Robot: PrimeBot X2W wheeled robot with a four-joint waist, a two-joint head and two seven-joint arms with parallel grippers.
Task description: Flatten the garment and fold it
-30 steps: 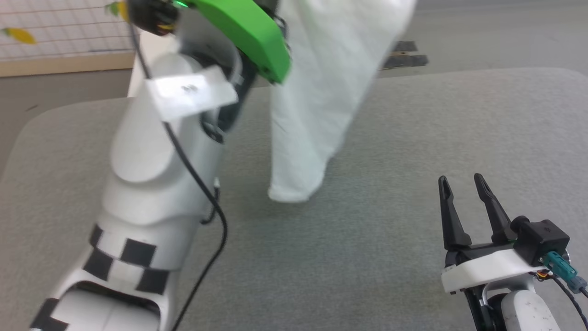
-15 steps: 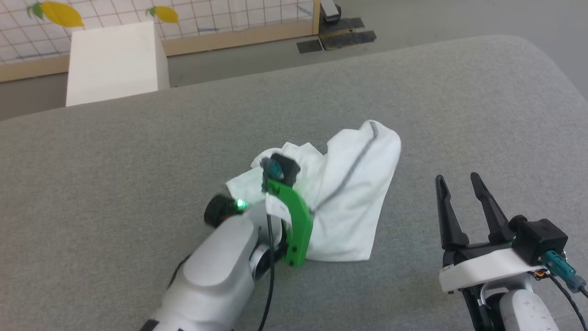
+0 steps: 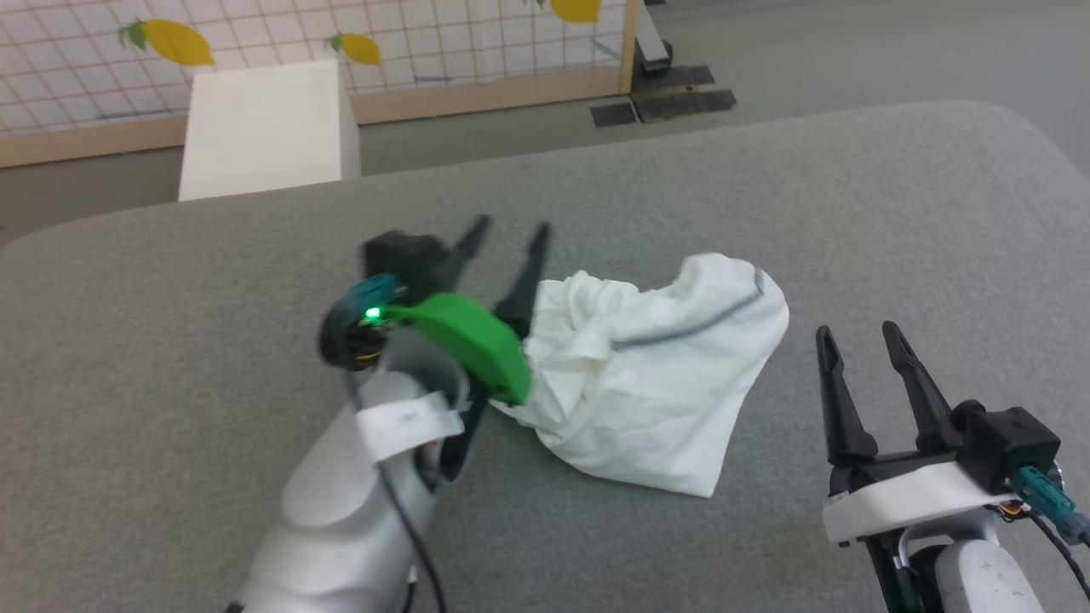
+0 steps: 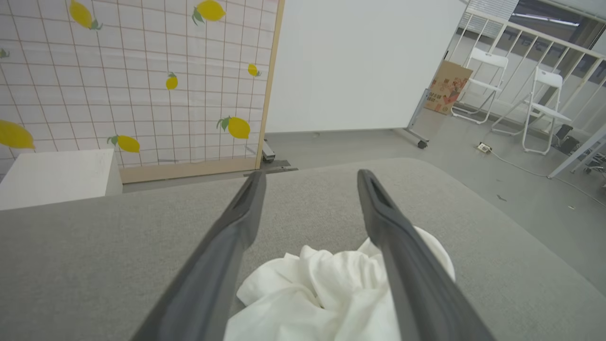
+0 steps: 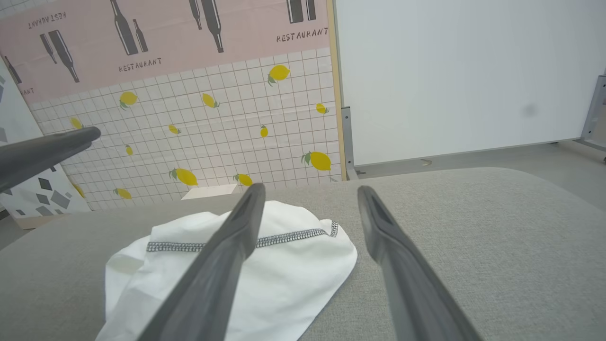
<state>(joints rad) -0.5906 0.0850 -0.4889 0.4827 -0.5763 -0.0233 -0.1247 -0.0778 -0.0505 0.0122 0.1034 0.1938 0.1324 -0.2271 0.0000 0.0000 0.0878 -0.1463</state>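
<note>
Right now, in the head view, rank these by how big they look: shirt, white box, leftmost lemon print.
1. shirt
2. white box, which sits farther back, so its true size is unsure
3. leftmost lemon print

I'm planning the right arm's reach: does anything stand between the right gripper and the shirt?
Nothing visible does. Bare grey surface lies between the open right gripper and the shirt. The left gripper, open too, is at the shirt's opposite side, off that path.

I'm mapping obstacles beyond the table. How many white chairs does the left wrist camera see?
2. The first chair stands beside the cardboard box; the second chair stands further right in that view. Others may be hidden past the frame edge.
</note>
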